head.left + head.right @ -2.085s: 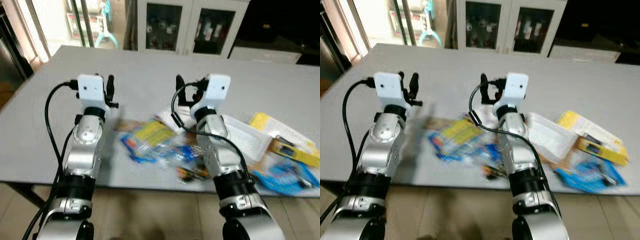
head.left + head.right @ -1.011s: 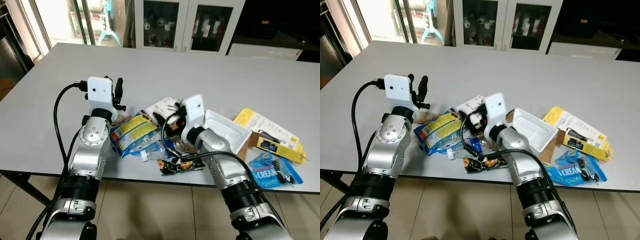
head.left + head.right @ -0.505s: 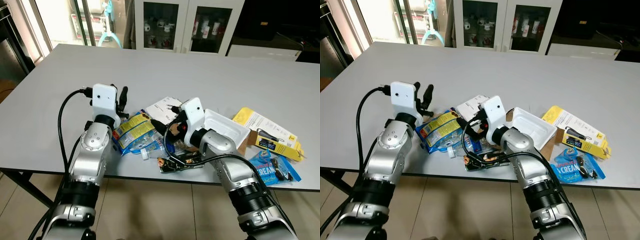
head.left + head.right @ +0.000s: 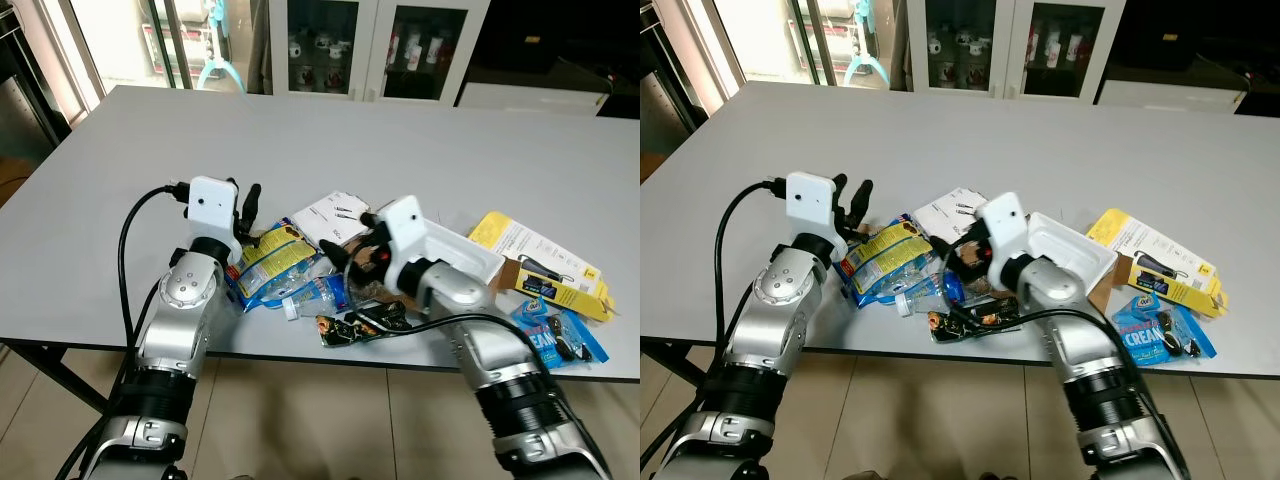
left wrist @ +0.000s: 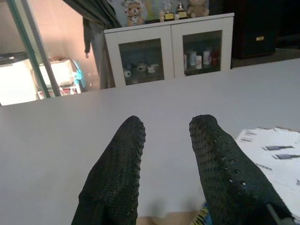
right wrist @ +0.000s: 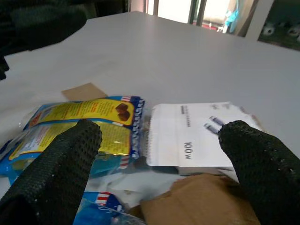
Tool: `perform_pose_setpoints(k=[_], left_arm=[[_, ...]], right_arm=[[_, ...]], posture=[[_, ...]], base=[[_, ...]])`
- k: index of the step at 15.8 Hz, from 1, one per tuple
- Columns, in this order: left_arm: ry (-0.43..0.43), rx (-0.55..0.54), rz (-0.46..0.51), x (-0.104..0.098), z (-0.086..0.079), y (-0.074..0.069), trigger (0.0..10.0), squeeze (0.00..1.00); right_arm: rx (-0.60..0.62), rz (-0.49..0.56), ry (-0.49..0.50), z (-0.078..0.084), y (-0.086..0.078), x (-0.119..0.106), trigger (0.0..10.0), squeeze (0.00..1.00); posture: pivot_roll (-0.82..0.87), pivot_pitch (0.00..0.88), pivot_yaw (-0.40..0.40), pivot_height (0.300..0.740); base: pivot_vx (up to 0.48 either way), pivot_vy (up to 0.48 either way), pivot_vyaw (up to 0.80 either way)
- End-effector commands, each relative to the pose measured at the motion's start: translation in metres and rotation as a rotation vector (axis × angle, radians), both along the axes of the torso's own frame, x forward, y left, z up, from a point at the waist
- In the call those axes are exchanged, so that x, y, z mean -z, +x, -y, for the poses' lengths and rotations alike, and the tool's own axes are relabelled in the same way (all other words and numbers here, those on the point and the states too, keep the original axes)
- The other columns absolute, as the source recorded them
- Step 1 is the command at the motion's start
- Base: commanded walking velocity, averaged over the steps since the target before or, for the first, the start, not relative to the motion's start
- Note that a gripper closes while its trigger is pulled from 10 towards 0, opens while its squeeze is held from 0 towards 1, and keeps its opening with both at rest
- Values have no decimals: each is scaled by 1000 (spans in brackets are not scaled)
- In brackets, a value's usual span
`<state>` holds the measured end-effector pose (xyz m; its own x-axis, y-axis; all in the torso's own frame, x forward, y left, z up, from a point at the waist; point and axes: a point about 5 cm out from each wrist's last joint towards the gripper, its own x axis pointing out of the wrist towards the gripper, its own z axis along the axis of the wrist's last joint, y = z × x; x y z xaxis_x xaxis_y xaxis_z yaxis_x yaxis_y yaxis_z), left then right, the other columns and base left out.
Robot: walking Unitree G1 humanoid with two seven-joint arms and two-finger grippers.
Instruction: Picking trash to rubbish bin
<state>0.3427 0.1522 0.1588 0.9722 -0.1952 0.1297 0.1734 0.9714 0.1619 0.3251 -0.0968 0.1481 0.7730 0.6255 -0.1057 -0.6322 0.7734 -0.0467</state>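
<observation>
1. Nothing appears cleared so far — the trash lies in a loose heap near the front edge of the grey table [image 4: 120, 150], and no rubbish bin can be made out, so by the look of it the whole job remains.

2. The heap: a yellow-and-blue snack bag [image 4: 268, 258] at the robot's left, a white printed sheet [image 4: 330, 214] behind it, a clear plastic bottle with a blue label [image 4: 300, 292] and a dark wrapper [image 4: 362, 322] at the table's front edge, a white foam tray [image 4: 462, 257] in the middle, and a yellow card pack [image 4: 545, 262] and blue packet [image 4: 560, 338] off to the robot's right.

3. The right gripper [image 6: 161, 154] hangs low over the middle of the heap with its fingers spread wide and nothing between them; from the wrist camera, the snack bag and the white sheet lie ahead in the gap, with brown cardboard [image 6: 201, 201] just below.

4. The left gripper [image 4: 247, 208] stands just beside the snack bag's left end, fingers pointing level out across the table — parted by a narrow gap, holding nothing. Its wrist camera looks across bare table toward a white glass-door cabinet [image 5: 164, 51].

5. Judged from this, the right gripper is the one placed to make a first pick: the snack bag or the cardboard sits nearest its fingers, though none of the trash is touched as far as can be seen.
</observation>
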Motion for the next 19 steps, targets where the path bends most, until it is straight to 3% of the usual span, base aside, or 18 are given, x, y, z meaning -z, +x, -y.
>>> perform_pose_setpoints(k=[1, 6, 13, 14, 15, 19], left_arm=[[23, 24, 1, -1, 3, -2, 10000, 0], [80, 50, -21, 4, -1, -4, 10000, 0], [172, 139, -66, 13, -7, -8, 10000, 0], [191, 165, -78, 15, -7, -9, 10000, 596], [175, 209, -97, 16, -7, -10, 10000, 1000], [167, 251, -127, 15, -11, -12, 10000, 1000]], right_arm=[[17, 9, -8, 6, -2, -3, 10000, 0], [52, 6, -38, 23, -7, -5, 10000, 0], [45, -1, -63, 29, -14, -4, 10000, 0], [43, -3, -64, 29, -15, -3, 10000, 0], [42, -6, -65, 29, -16, -2, 10000, 0], [42, -22, -55, 25, -16, 2, 10000, 0]], posture=[[-42, 65, -12, 740], [-34, 59, -7, 740], [-32, 31, -5, 740], [-32, 29, -5, 740], [-30, 28, -4, 740], [-17, 28, -5, 740]], base=[[0, 0, 0], [0, 0, 0], [0, 0, 0], [0, 0, 0], [0, 0, 0], [0, 0, 0]])
